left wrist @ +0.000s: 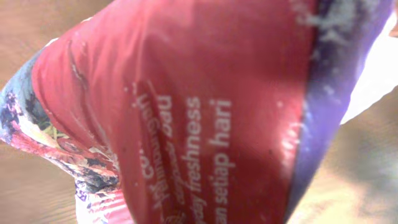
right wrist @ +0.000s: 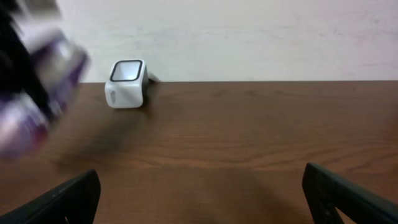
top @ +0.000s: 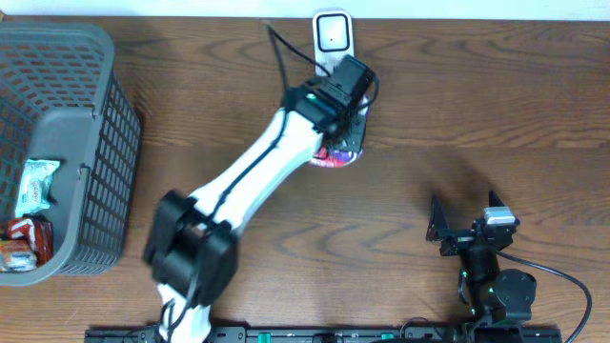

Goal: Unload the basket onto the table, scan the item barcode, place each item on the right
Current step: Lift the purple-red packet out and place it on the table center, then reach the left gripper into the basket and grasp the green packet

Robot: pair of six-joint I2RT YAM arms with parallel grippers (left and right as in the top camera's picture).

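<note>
**Left arm presenting the item to the scanner at the far edge of the counter.**

My left gripper (top: 351,122) is clamped on the red and purple printed foil packet (left wrist: 205,112), which I hold just in front of the small white box-shaped scanner (top: 332,33), apart from it, so that the scanner window can read a printed face. The left wrist view shows only white lettering on the packet, no barcode, so I judge that the code faces away or has yet to be turned toward the window. My right gripper (right wrist: 205,205) rests with its fingers wide apart and nothing between them, raised above the brown wood-grain counter (top: 496,95), well clear of the scanner's line of sight. The grey plastic lattice basket (top: 95,143) at the left edge holds other packets.
</note>
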